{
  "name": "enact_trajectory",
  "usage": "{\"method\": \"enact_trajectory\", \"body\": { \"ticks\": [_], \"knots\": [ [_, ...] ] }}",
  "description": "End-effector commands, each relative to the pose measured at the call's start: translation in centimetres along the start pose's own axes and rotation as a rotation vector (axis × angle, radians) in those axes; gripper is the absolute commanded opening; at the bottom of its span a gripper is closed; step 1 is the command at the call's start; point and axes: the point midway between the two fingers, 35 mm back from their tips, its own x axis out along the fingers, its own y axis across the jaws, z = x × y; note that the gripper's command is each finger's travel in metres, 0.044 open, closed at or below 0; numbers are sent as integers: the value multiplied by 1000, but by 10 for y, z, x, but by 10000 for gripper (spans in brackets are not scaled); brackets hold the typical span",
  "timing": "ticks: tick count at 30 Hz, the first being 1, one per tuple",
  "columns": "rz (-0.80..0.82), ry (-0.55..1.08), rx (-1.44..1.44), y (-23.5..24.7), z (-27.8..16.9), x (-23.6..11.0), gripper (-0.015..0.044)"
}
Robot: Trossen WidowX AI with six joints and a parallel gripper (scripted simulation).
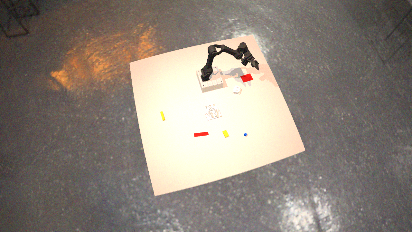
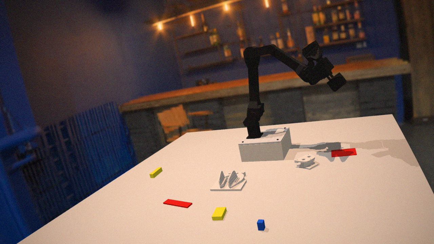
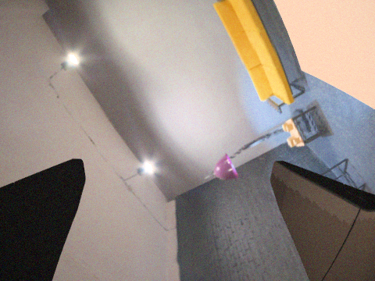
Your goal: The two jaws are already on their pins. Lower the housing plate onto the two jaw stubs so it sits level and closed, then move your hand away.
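A white base (image 1: 210, 118) (image 2: 225, 190) lies mid-table. Two pale jaws (image 1: 212, 113) (image 2: 232, 179) stand side by side on it, with curved parts behind them; their pins and stubs cannot be made out. A small white plate with round holes (image 1: 236, 88) (image 2: 304, 158), which looks like the housing plate, sits on a low white stand (image 2: 309, 167) right of the base and apart from it. My gripper (image 1: 251, 66) (image 2: 336, 81) (image 3: 180, 172) is open and empty, raised high at the table's far right, well away from both.
A red flat piece (image 1: 247, 77) (image 2: 343, 152) lies behind the white stand. A red strip (image 1: 201, 134) (image 2: 177, 203), a yellow block (image 1: 225, 133) (image 2: 219, 213) and a blue block (image 1: 245, 134) (image 2: 260, 224) lie nearer the front. A yellow bar (image 1: 162, 115) (image 2: 156, 172) lies left.
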Motion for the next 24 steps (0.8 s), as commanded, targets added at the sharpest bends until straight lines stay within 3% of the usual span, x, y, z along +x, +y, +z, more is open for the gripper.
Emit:
{"method": "enact_trajectory", "body": {
  "ticks": [1,24],
  "knots": [
    [0,0,0,0,0,0,426],
    [-45,126,-494,-25,-10,24,440]
  ]
}}
